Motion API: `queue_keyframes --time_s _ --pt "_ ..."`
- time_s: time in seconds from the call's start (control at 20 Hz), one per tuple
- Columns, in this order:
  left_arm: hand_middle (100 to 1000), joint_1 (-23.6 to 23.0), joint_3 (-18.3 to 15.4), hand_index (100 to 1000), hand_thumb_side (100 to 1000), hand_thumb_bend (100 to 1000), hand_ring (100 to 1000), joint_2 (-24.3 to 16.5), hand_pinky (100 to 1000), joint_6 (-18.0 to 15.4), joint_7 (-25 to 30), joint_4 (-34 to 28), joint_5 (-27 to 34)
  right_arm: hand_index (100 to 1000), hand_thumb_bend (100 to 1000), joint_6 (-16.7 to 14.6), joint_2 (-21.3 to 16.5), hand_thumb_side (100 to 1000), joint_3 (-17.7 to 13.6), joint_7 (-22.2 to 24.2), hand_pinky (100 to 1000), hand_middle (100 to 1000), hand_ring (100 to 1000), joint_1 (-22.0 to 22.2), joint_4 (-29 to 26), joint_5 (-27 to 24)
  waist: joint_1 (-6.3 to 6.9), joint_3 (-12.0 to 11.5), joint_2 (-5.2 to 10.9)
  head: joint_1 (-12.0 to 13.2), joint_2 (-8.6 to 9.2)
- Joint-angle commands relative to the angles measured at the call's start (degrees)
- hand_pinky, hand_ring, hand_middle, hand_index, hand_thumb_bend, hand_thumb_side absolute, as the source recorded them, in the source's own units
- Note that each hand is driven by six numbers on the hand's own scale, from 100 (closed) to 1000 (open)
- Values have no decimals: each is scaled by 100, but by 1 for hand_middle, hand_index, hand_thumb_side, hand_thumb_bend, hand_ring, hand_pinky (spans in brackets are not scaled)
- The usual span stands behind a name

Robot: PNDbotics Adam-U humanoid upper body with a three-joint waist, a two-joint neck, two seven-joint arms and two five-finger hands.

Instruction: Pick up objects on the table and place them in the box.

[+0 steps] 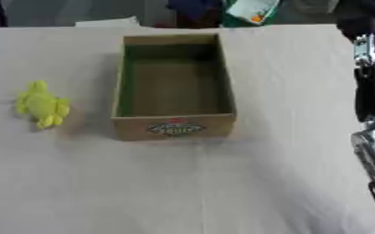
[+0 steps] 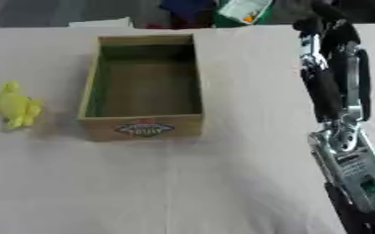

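Right hand (image 2: 327,32) (fingers too blurred to tell) hangs beyond the box (image 2: 142,129); yellow toy (image 1: 42,105) lies left.

The box (image 1: 173,87) is sitting open-topped in the middle of the table, a brown cardboard tray with greenish inner walls and a colourful label on its near face, looking empty inside. It's lying well to the left of the right hand (image 2: 333,68). A small yellow toy (image 1: 42,105), lumpy and soft-looking, is lying flat on the cloth just left of the box, far from that hand.
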State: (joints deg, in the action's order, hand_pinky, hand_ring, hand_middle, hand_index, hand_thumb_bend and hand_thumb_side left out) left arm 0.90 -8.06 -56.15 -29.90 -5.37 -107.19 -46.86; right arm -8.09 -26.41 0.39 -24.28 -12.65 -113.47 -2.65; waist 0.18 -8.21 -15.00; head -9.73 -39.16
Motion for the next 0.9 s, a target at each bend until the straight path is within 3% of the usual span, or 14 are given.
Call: queue_keyframes --time_s 0.05,0.15,0.2,0.3,0.9 --pt "771 256 150 956 670 101 806 -435 620 -205 479 214 -58 838 100 -7 -184 622 -6 40 887 601 783 -85 -113 -10 19 10 79 29 44" --pt "769 458 333 958 686 142 805 -533 620 -313 662 355 -194 838 100 -9 -196 622 8 60 887 601 783 -100 -113 -21 25 23 74 59 52" --pt "766 550 432 959 714 218 805 -575 619 -368 747 435 -236 838 100 -9 -199 621 17 72 887 601 783 -112 -113 -28 31 34 72 84 60" --pt "766 746 631 963 730 273 804 -635 619 -479 922 624 -274 838 100 -7 -197 619 32 93 888 601 783 -131 -113 -44 40 62 68 132 71" --pt "787 1651 1230 987 757 325 814 -474 631 -776 1694 1501 74 839 100 14 -157 612 53 132 889 601 784 -136 -113 -91 60 158 95 254 92"
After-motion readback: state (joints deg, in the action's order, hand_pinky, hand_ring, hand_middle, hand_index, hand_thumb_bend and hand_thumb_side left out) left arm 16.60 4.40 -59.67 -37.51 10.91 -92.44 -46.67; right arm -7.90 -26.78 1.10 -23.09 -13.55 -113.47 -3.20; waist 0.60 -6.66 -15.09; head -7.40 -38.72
